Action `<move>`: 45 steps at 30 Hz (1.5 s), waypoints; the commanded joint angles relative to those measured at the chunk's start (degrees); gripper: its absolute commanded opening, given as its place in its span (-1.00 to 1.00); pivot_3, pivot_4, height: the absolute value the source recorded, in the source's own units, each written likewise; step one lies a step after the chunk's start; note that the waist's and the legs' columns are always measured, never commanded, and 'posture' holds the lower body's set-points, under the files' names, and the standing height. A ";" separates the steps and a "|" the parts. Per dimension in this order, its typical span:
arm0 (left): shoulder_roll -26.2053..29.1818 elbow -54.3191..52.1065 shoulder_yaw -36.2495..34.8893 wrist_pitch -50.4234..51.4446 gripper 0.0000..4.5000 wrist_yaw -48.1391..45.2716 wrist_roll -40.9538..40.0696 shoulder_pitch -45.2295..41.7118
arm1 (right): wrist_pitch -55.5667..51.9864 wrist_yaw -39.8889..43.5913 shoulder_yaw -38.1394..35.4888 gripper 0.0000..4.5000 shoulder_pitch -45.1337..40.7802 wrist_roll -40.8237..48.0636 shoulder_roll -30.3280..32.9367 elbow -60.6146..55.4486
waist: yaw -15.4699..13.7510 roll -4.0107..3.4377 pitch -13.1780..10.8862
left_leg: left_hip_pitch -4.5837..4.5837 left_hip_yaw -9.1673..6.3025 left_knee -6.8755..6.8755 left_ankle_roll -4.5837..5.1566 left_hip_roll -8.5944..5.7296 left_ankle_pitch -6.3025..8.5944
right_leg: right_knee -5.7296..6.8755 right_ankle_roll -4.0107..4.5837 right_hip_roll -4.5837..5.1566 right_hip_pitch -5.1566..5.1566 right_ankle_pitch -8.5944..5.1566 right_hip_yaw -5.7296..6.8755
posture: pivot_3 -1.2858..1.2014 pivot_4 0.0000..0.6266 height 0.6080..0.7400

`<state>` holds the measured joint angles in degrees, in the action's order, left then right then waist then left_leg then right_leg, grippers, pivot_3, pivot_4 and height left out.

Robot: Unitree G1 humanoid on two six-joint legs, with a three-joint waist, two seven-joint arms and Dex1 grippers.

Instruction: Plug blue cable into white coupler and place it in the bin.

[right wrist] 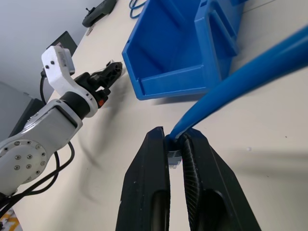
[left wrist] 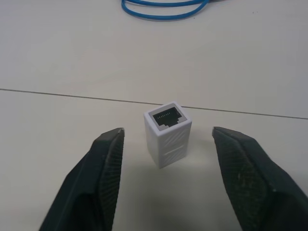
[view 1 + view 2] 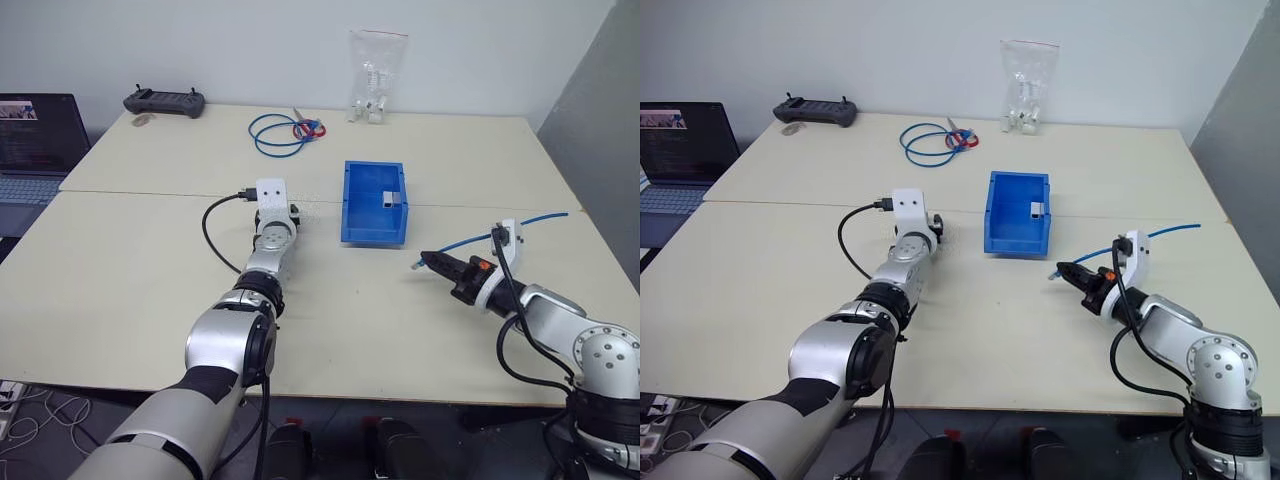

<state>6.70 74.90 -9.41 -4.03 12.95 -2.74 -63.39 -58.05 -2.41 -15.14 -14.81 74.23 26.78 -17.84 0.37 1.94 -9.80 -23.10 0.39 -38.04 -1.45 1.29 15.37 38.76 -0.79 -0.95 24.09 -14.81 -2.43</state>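
Observation:
The white coupler [image 2: 167,139] stands upright on the table, dark socket face up, between the fingers of my left gripper [image 2: 167,132], which is open with a gap on each side of the block. My right gripper [image 3: 428,260] hovers to the right of the bin and is shut on the blue cable [image 3: 540,218] close to its clear plug [image 3: 418,265], which pokes out past the fingertips [image 1: 159,137]. The cable trails off to the right across the table. The blue bin [image 3: 372,232] sits between the two grippers, nearer the far side.
A small greyish block [image 3: 393,199] lies in the bin. Farther back lie a coiled blue cable with scissors [image 3: 285,132], a clear bag of white pieces [image 3: 376,75] and a black controller [image 3: 163,101]. A laptop [image 3: 35,145] sits at far left.

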 commanded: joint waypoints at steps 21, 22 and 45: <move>9.30 -19.41 4.27 4.51 -0.67 -33.86 -1.78 8.83 | 1.23 0.14 -0.50 -0.95 -0.17 0.00 -0.22 -2.45 | 0.90 -0.02 0.01 | 0.10 0.10 0.06 -0.01 0.02 -0.01 | 0.08 0.01 -0.01 0.00 0.00 -0.06 | 0.03 -0.52 1.00; 11.26 -27.14 5.85 7.79 -0.67 -40.39 -3.49 12.68 | 1.20 0.55 -0.02 -0.95 -0.30 -0.37 -0.36 -2.34 | 1.44 -0.05 0.02 | 0.11 0.10 0.08 -0.03 0.04 -0.01 | 0.10 0.02 -0.01 0.00 0.00 -0.07 | 0.03 -0.52 1.00; 17.66 -45.23 26.35 0.28 -0.67 -92.65 -7.33 24.45 | -0.11 18.28 9.59 -0.95 -7.66 -13.78 3.60 0.04 | 1.49 -0.11 -0.02 | 0.07 -0.11 0.01 0.08 0.21 -0.08 | 0.16 0.28 -0.04 0.02 -0.12 -0.13 | 0.03 -0.52 1.00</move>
<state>24.48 27.88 16.83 0.76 -78.27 -11.03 -37.43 -58.32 15.22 -4.37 -22.92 60.26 30.73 -15.44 1.87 1.83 -9.82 -23.02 0.25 -38.01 -1.37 1.52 15.29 38.93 -0.50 -1.01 24.11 -14.95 -2.53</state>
